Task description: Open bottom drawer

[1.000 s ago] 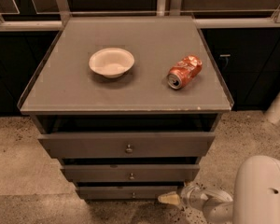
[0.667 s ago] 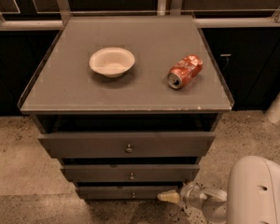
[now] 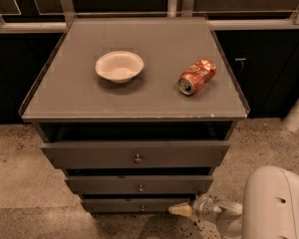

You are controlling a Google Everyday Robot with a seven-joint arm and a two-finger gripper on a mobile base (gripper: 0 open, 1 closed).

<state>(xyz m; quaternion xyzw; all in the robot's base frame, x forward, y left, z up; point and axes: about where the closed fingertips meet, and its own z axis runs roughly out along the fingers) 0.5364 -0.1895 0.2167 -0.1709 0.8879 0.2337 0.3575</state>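
Grey cabinet (image 3: 89,156) with a flat grey surface (image 3: 139,101), standing on a speckled beige floor (image 3: 15,168). Behind it, dark cupboards (image 3: 274,73) run under a pale metal rail (image 3: 259,24) with upright posts. A white pole (image 3: 296,111) leans at right. Light: dim and warm. The pincer (image 3: 182,210) sits low by the cabinet's front right foot.

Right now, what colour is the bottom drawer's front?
Dark grey, in the camera view; the gripper sits at the right end of the bottom drawer.
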